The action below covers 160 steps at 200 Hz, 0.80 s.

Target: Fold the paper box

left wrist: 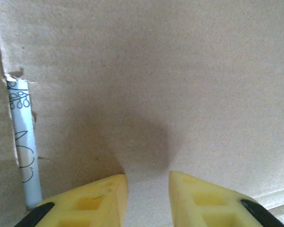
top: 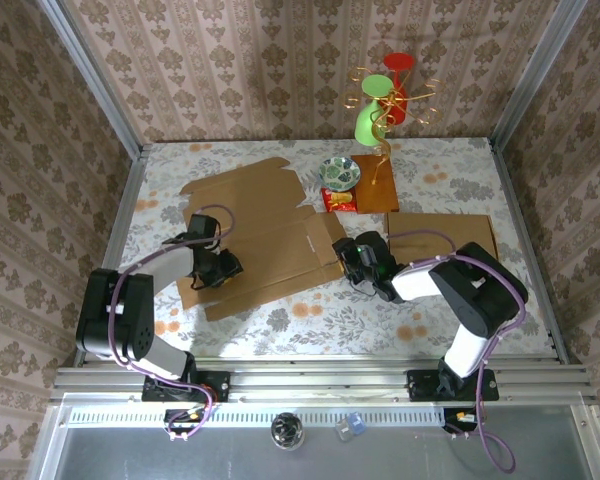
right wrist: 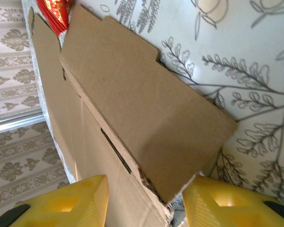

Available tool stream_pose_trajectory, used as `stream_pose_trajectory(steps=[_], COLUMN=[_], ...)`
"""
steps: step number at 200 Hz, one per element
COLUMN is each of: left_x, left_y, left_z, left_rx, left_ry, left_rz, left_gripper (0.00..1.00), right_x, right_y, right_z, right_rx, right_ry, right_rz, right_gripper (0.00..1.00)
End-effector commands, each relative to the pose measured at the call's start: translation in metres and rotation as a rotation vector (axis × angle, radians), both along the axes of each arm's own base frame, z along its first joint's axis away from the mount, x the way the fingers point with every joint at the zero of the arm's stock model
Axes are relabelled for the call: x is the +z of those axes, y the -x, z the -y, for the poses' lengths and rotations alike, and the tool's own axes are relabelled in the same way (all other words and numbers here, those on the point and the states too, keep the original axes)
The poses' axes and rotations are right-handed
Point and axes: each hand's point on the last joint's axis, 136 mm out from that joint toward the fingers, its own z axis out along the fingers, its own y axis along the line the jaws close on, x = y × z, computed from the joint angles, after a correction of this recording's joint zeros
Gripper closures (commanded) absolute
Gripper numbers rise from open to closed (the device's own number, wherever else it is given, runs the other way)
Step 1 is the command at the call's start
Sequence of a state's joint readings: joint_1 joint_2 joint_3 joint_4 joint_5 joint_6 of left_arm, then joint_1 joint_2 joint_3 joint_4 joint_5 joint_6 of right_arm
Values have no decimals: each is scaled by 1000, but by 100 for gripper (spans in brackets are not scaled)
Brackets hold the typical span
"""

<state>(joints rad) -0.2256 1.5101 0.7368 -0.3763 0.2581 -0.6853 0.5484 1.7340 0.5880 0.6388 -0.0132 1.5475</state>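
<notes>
The right hand [right wrist: 146,189] stood with its yellow fingers well apart, straddling the ragged corner of a raised flap of the flat brown cardboard box blank [right wrist: 132,104], not yet clamped on it. The left hand [left wrist: 148,182], fingers narrowly parted and holding nothing, sat low over the blank's left panel; contact could not be told. The blank lay unfolded on the left half of the flower-patterned table [top: 310,320]. Pinching that frayed corner could tear it further, and lifting the flap could drag the whole sheet across the cloth unless the left hand pinned it. No print was readable on the cardboard.
</notes>
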Motion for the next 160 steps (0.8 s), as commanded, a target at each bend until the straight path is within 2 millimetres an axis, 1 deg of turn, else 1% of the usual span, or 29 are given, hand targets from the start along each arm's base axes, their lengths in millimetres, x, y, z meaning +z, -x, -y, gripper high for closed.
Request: stream_pose_trajectory(steps=[1, 25, 44, 66, 81, 103, 117, 130, 133, 137, 160], left_x=[-12, -12, -8, 3, 18, 51, 76, 95, 98, 102, 119], left_y=[10, 9, 6, 0, -5, -8, -2, 11, 13, 20, 48], left_z=[-7, -8, -8, -9, -8, -6, 4, 17, 17, 24, 32], left_rx=[-29, -36, -43, -53, -68, -124, -214, -310, -320, -362, -473], left_ry=[-47, -55, -59, -69, -81, -136, -192, -237, -251, -258, -295], left_rz=[-48, -46, -30, 10, 63, 176, 269, 347, 361, 384, 481], left_gripper=[70, 70, 70, 69, 67, 58, 55, 52, 52, 52, 48], right_x=[2, 1, 1, 4, 11, 24, 35, 47, 48, 53, 76], right_y=[-12, -19, -22, -23, -23, -22, -20, -16, -16, -16, -14], right_z=[5, 3, -1, -2, -2, -7, -12, -16, -16, -17, -17], right_rx=[-59, -73, -73, -88, -108, -125, -139, -152, -155, -160, -180], right_ry=[-22, -37, -49, -54, -57, -84, -104, -118, -118, -122, -120], right_rz=[35, 37, 29, 23, 18, -10, -39, -73, -78, -84, -122], right_gripper=[57, 65, 76, 90, 100, 100, 100, 100, 100, 100, 100])
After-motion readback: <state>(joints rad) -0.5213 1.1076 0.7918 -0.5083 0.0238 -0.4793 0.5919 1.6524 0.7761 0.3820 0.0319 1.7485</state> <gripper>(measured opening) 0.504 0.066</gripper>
